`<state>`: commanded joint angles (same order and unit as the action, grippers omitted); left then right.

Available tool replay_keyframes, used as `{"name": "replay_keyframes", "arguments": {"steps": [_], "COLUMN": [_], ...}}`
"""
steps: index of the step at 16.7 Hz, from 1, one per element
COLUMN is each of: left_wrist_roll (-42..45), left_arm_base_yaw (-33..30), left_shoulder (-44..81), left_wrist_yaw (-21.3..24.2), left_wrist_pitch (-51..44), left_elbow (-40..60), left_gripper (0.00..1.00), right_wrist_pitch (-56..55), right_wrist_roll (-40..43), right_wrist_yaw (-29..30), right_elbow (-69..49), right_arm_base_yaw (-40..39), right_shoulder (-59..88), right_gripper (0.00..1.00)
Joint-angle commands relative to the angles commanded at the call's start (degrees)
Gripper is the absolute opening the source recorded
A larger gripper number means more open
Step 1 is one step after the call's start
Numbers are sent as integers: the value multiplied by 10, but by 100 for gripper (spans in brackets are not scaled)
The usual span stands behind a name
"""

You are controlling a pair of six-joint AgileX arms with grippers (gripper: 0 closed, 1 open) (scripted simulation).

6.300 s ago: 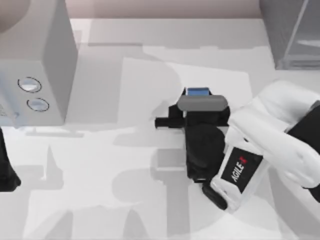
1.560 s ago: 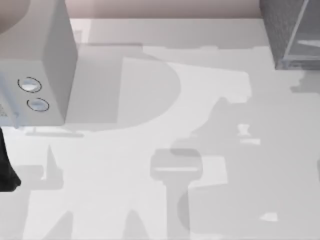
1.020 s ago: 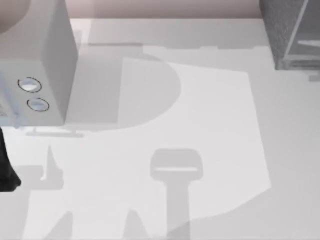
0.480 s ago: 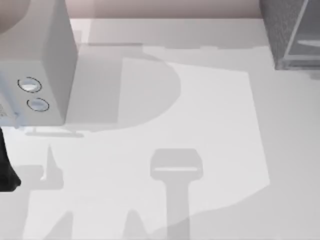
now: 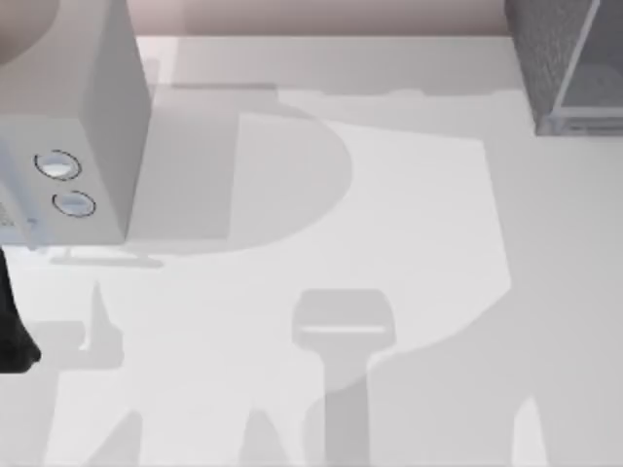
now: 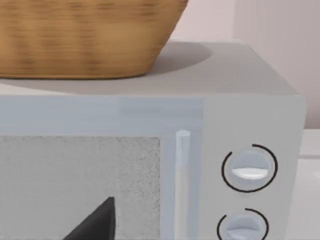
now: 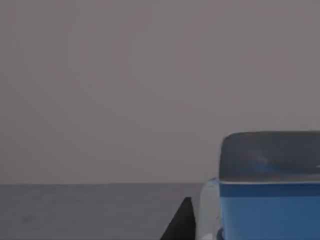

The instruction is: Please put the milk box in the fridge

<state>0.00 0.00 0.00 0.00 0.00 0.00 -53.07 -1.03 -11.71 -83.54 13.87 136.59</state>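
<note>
The milk box (image 7: 270, 200) is close up in the right wrist view, blue below with a grey top. My right gripper (image 7: 260, 235) is shut on it, and one dark finger (image 7: 179, 224) lies against its white side. Plain dim grey surfaces lie behind and below the box. The fridge (image 5: 569, 58), dark speckled grey with a pale frame, stands at the table's far right corner in the top view. My left arm (image 5: 12, 331) is parked at the left edge, and one dark fingertip (image 6: 97, 222) points at the microwave's door.
A light grey microwave (image 5: 68, 117) with two round dials (image 6: 249, 169) stands at the table's far left. A wicker basket (image 6: 85, 35) sits on top of it. The white table (image 5: 321, 243) carries broad arm shadows at the middle and front.
The right arm and the milk box, at the table's middle 6.3 s ago, have left the top view. In the last second the shadows at the front right have shifted.
</note>
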Motion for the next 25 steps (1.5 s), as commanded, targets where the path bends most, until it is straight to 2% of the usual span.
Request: {"name": "replay_keyframes", "arguments": {"steps": [4, 9, 22, 25], "left_wrist_roll": [0, 0, 0, 0], "left_arm_base_yaw": [0, 0, 0, 0], "left_shoulder": [0, 0, 0, 0], "left_wrist_yaw": [0, 0, 0, 0], "left_wrist_pitch": [0, 0, 0, 0], "left_elbow": [0, 0, 0, 0], "left_gripper": [100, 100, 100, 100], "right_wrist_pitch": [54, 57, 57, 57], "right_wrist_roll": [2, 2, 2, 2], "right_wrist_yaw": [4, 5, 5, 5], "right_elbow": [-80, -85, -85, -85], "right_arm_base_yaw": [-13, -14, -14, -14], "right_shoulder": [28, 30, 30, 30], "right_gripper": [0, 0, 98, 100]}}
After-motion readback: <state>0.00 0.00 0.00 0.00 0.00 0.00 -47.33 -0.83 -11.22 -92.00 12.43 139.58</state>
